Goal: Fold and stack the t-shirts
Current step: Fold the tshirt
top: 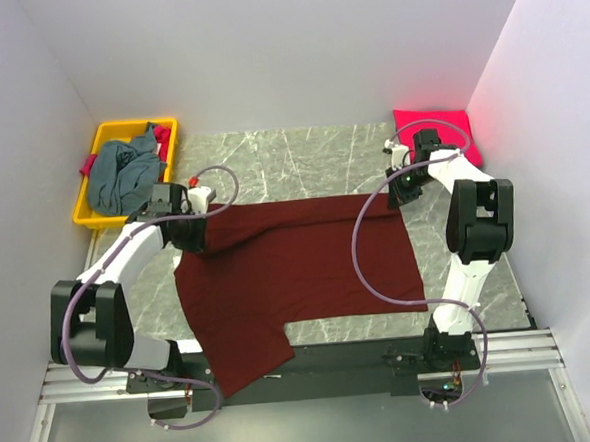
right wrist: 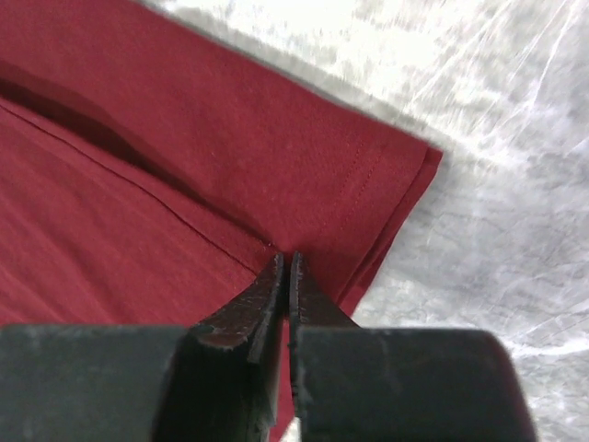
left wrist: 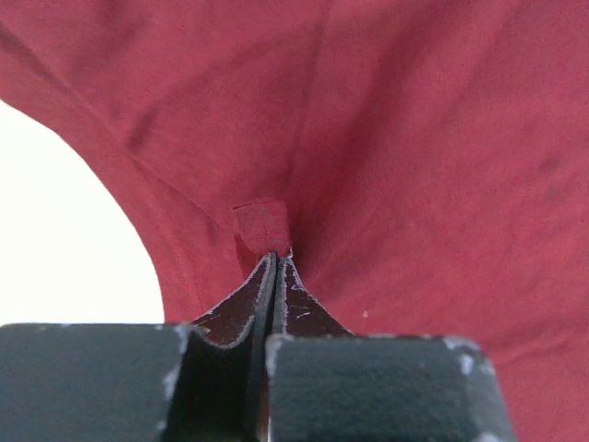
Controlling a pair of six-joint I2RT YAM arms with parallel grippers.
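Left gripper (left wrist: pixel 274 260): jaws pressed together on a small tuft of the maroon shirt (left wrist: pixel 414 157), which the wrist view shows poking out past the tips.
Right gripper (right wrist: pixel 286 262): jaws all but closed at the shirt's hemmed corner. It looks like a pinch on the edge, though the contact itself is hidden behind the tips.
Where they stand: in the top view the left gripper (top: pixel 196 232) is at the left end of the shirt's far edge and the right gripper (top: pixel 401 189) at the right end, with the edge running fairly straight between them.
Maroon shirt (top: pixel 298 271): spread across the middle of the table (top: pixel 301 155), a sleeve or flap trailing toward the lower left over the near edge. No finished fold shows on it.
Pink-red shirt (top: pixel 435 132): upper right of the frame, lying as a compact flat square, which I judge to be folded and set down as the base of the stack.
Grey-blue shirt (top: pixel 122 176): crumpled in the yellow bin (top: pixel 134 124) at the upper left, not yet touched.
Done: one shirt, by the look of it.
Left to do: fold the maroon one and carry it onto the pink-red one, then fetch, fold and stack the grey-blue one.
Progress: roughly a third through, early in the second shirt.
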